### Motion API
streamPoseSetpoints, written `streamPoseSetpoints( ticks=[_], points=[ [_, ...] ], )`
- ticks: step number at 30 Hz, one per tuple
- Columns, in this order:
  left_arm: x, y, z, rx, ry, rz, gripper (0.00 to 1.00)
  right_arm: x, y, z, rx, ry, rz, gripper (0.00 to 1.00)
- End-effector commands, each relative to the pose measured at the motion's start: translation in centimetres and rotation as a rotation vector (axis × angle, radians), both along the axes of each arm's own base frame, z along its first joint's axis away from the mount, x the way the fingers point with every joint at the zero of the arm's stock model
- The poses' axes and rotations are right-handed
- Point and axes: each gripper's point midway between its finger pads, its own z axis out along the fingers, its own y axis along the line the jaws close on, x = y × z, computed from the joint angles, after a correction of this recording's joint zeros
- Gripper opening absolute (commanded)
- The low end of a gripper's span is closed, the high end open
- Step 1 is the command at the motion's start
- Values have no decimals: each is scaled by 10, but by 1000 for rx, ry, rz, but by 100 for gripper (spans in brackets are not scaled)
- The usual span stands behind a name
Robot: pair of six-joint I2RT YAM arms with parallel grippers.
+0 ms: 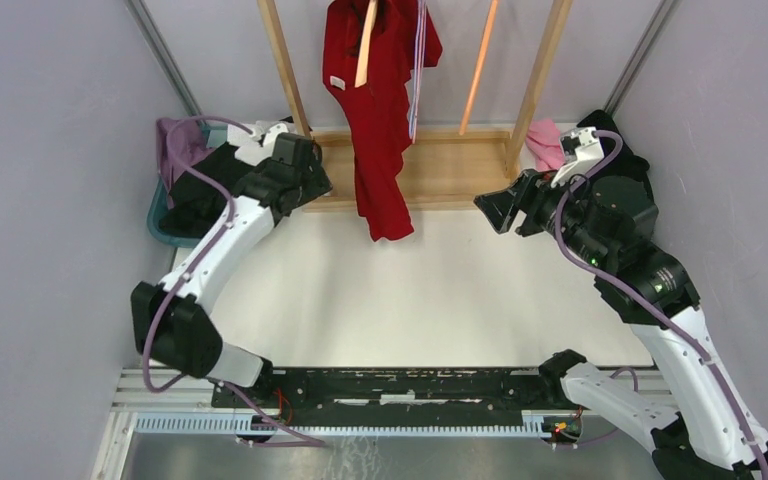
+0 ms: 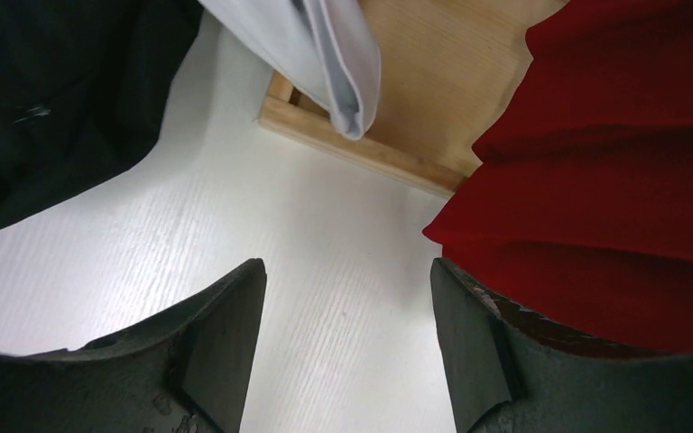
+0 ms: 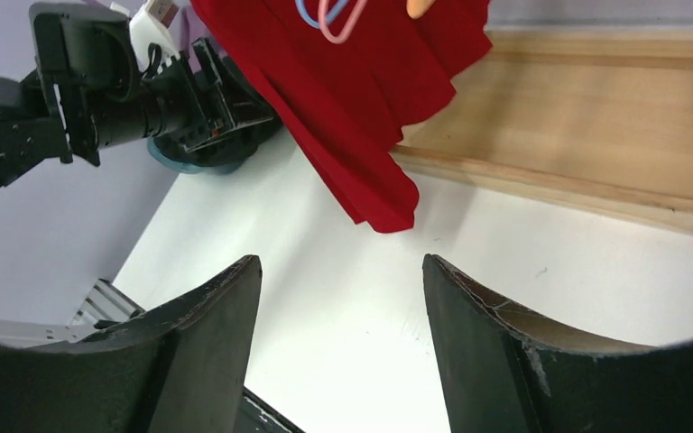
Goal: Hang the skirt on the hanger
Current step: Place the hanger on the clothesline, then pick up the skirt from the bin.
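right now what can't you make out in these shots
Skirt top and whatever holds it: cut off by the upper edge, overhead and right wrist views.
Left fingers: in the overhead view, hidden under the left arm.
Purple cloth: overhead view, partly covered by the left arm's cable.
Dark shape: left wrist view, too close and blurred to name.

- Rack (image 1: 440, 168) stands on the table (image 1: 410, 300), at its far middle.
- Skirt (image 1: 378, 120) hangs within the rack, left of centre, with its hem before the rack's base.
- Left gripper (image 1: 308, 172) is just left of the skirt; right gripper (image 1: 498, 210) is to its right, apart.
- Basket (image 1: 158, 225) lies behind the left arm.
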Motion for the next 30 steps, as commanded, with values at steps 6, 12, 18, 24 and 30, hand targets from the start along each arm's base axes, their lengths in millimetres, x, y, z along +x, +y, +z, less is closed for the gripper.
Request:
streamPoseSetpoints(
  ticks=[6,12,18,24,30],
  points=[
    [75,-14,-30,-30,-21,11,72,-2,-17,-10,-55,-33,-58,72],
    [100,-14,-55,-19,3,48,70,-1,-18,-23,-81,-20,-58,72],
    [116,-9,-66,0,10,86,65,2,-19,-32,-93,-12,-59,72],
    [130,-5,-67,14,5,105,49,5,-18,-40,-99,0,-55,72],
    [128,-3,-81,31,35,100,44,7,-18,-49,-106,13,-57,72]
  ],
)
